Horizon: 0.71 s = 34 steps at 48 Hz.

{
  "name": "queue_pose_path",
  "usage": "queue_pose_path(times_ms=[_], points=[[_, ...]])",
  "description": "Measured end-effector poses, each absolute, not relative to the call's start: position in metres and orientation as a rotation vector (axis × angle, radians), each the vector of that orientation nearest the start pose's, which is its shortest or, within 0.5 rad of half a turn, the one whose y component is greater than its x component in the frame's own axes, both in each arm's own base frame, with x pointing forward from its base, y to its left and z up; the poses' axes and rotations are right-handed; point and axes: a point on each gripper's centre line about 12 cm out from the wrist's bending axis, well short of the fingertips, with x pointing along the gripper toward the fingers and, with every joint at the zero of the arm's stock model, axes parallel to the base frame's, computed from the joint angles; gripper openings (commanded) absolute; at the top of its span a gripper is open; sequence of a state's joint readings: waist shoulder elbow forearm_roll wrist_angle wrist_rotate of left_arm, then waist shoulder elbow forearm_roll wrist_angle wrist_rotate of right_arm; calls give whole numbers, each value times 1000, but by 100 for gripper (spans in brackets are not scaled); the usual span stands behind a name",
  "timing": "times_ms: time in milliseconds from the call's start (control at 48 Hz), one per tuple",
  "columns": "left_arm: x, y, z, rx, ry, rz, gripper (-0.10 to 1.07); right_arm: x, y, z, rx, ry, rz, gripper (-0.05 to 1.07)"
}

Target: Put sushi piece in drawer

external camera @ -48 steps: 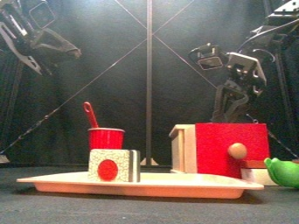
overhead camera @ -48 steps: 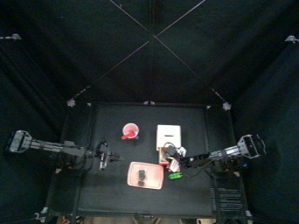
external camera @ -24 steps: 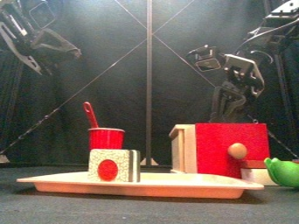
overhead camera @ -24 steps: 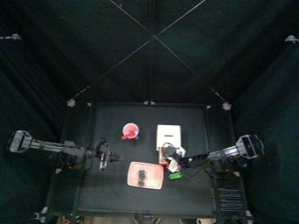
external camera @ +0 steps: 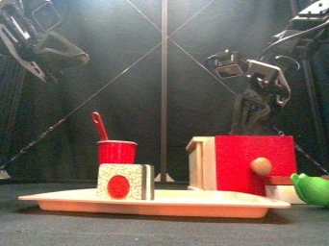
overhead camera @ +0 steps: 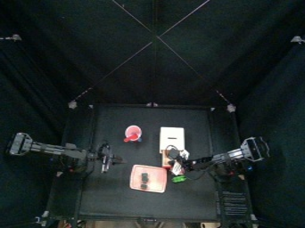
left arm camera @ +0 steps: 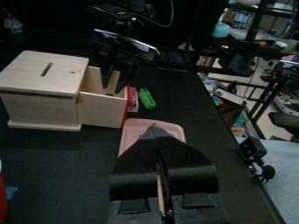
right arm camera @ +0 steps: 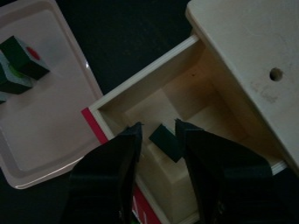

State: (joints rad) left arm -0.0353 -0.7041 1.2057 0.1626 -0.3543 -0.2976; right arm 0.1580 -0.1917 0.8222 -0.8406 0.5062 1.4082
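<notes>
Sushi piece (right arm camera: pixel 162 145), dark green, lying on the floor of the pulled-out drawer (right arm camera: pixel 229 103), seen only from the right wrist camera; hidden from the front by the drawer's red face and too small to make out from above. Right pincer (right arm camera: pixel 159 131) reaching down into the drawer with jaws apart, one on each side of the piece; cannot tell whether either jaw touches it. In that same wrist view, a second sushi piece (right arm camera: pixel 17 66) on the pink tray (right arm camera: pixel 52 114) just beside the drawer.

From the front, much plainer: that second piece white-sided with a red disc, standing upright on the tray, and behind it a red cup (external camera: pixel 117 152) with a red spoon (external camera: pixel 98 125) leaning out. Also a green toy (external camera: pixel 310 187) low beside the drawer's red face, on the side away from the cup.

Right arm bent down steeply over the drawer, wrist rolled, pincer tips lost behind the red front in the front view. Left arm stretched out high over the bench (overhead camera: pixel 102 125), well apart from the drawer, beyond the tray; left pincer (left arm camera: pixel 162 144) pointing toward the drawer, jaws together and empty.
</notes>
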Motion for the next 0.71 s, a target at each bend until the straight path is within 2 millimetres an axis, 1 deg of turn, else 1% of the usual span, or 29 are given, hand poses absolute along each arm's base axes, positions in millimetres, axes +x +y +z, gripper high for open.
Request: queue_pose_path(times_ms=[562, 708], points=[[230, -14, 232, -146, 158, -79, 18, 308, 4, 166, 321, 846, -498, 75], [230, -14, 232, -146, 158, -79, 18, 311, 5, 170, 322, 834, -492, 75]])
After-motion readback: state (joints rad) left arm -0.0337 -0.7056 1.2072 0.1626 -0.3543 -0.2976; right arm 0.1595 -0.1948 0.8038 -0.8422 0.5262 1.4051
